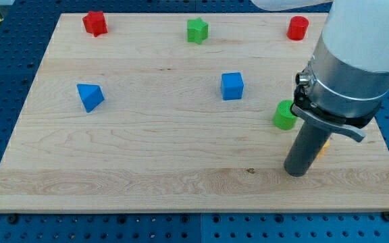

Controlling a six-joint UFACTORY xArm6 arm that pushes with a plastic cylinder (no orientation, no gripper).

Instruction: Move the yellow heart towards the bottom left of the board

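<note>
The yellow heart (323, 148) is mostly hidden: only an orange-yellow sliver peeks out just right of my rod, touching or nearly so. My tip (296, 173) sits just to its lower left, on the wrong side for pushing leftward. No fingers here, just the rod. The green cylinder (284, 115) stands just up-left of the heart.

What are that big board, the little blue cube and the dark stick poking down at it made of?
The board looks like pale wood, unvarnished or matt: grain lines and a small dark knot show. The blue cube seems moulded plastic, evenly coloured with a faint sheen, though painted wood is possible. The rod ending in my tip, at the view's right just left of a mostly hidden yellow block, looks like dark matt metal or plastic.
</note>
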